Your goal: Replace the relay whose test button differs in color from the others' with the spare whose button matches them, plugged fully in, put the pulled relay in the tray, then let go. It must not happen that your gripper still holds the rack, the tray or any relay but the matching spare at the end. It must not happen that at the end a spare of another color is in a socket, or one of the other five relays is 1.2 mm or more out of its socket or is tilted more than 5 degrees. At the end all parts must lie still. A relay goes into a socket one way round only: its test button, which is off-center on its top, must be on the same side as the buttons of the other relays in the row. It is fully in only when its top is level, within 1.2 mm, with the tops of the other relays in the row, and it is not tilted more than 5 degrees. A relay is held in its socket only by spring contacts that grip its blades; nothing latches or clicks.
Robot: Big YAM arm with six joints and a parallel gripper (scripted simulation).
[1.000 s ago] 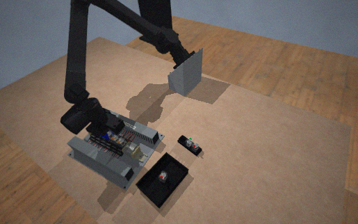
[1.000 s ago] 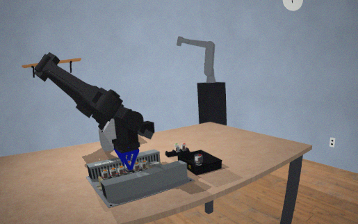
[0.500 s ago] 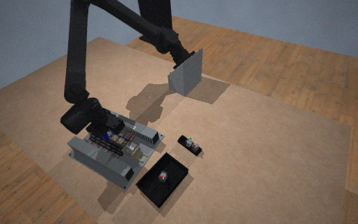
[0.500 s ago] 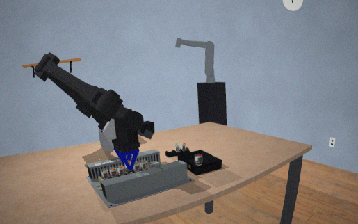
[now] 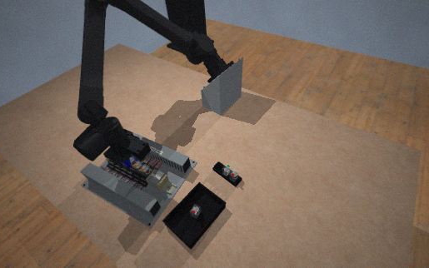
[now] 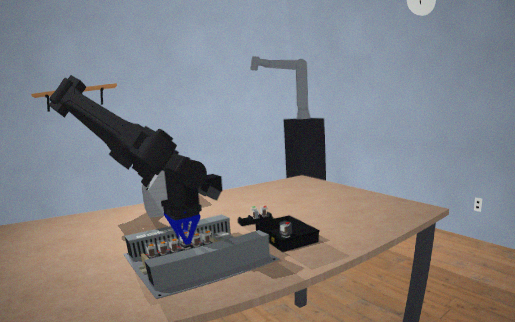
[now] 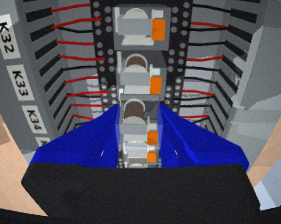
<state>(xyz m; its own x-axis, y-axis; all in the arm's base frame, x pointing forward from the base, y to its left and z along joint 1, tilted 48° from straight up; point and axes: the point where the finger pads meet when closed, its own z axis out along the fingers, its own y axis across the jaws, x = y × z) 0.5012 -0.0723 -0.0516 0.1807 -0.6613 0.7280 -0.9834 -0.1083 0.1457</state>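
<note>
My gripper (image 5: 127, 162) (image 6: 187, 241) (image 7: 139, 111) has blue fingers and points down into the relay row. It is shut on an orange-button relay (image 7: 135, 123), whose button is on the right in the wrist view, like its neighbours'. The row relays in view (image 7: 135, 25) (image 6: 163, 247) have orange buttons. Whether the gripped relay's top is exactly level is too fine to tell; its lower part is hidden. A red-button relay (image 5: 195, 210) (image 6: 285, 229) is in the black tray (image 5: 210, 199) (image 6: 296, 243). The spare holder (image 5: 217, 167) (image 6: 245, 220) bears a green-button relay (image 5: 226, 170) (image 6: 255, 213) and a red-button relay (image 5: 234, 175) (image 6: 264, 212).
Grey slotted ducts (image 5: 119, 192) (image 6: 211, 262) flank the row on both sides, with red and black wires between ducts and sockets. A label K33 (image 7: 20, 83) is on the left in the wrist view. A tall grey wedge-shaped body (image 5: 230, 88) stands behind the panel.
</note>
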